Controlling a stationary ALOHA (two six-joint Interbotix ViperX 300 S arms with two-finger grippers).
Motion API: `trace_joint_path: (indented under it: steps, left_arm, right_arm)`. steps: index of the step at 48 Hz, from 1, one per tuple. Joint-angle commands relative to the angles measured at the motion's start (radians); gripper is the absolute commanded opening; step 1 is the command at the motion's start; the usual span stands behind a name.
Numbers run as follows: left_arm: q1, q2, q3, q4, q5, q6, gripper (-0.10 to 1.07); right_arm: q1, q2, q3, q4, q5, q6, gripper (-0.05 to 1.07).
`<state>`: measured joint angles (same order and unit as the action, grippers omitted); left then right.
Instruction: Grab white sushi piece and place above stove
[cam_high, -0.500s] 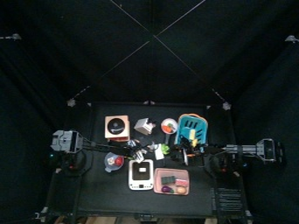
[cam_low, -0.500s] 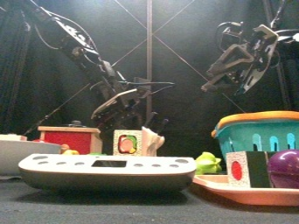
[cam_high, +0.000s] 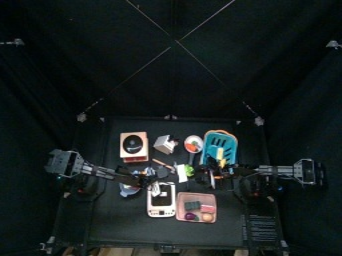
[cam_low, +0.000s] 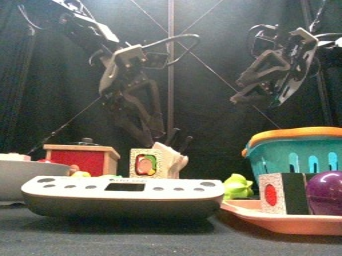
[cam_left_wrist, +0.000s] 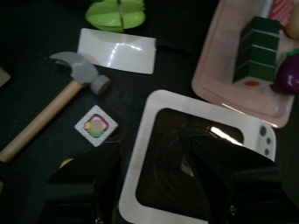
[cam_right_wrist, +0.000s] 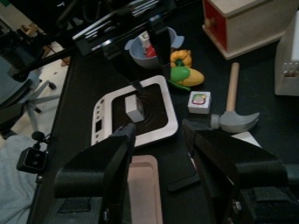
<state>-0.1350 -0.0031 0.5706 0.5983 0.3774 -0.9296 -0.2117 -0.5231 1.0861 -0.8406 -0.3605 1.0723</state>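
The left wrist view is showing the white sushi piece (cam_left_wrist: 94, 123) closest. It is lying flat on the black tabletop (cam_left_wrist: 35, 35), just beside the head of a hammer (cam_left_wrist: 65, 87) and near one edge of a white scale (cam_left_wrist: 198, 157). The left gripper (cam_left_wrist: 158, 153) is hovering over that scale with its jaws spread wide and nothing between them.

The right wrist view is taking in more of the table. The sushi piece (cam_right_wrist: 200, 101) is sitting between the scale (cam_right_wrist: 140, 109) and the hammer (cam_right_wrist: 233, 101), well apart from the red stove (cam_right_wrist: 251, 22) at the far side. The right gripper (cam_right_wrist: 176, 144) is also standing wide and empty. In the front view it is hanging high above the basket (cam_low: 301, 150).

A pink tray (cam_left_wrist: 233, 87) beside the scale is holding a green-and-red sushi piece (cam_left_wrist: 257, 48) and a purple ball (cam_left_wrist: 289, 70). A small bowl (cam_right_wrist: 152, 48) is holding something white and red. What is lying inside the teal basket cannot be made out.

From above, the things are crowding the middle of the small black table (cam_high: 107, 215). Black curtains (cam_high: 171, 60) are closing it in on three sides.
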Motion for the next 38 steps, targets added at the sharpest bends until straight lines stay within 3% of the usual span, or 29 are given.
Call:
trace_joint_path:
  steps: [1, 13, 38]
  left_arm:
    - [-0.037, -0.014, -0.014, 0.044, -0.003, 0.002, 0.85]
    - [-0.112, 0.02, -0.035, 0.135, -0.003, 0.0, 0.85]
    - [-0.117, 0.075, -0.035, 0.118, 0.005, -0.002, 0.85]
  right_arm:
    - [-0.005, -0.014, -0.009, 0.002, -0.005, -0.002, 0.83]
    - [-0.006, -0.014, -0.008, 0.002, -0.005, -0.002, 0.83]
    - [-0.006, -0.014, -0.005, 0.003, -0.005, -0.002, 0.83]
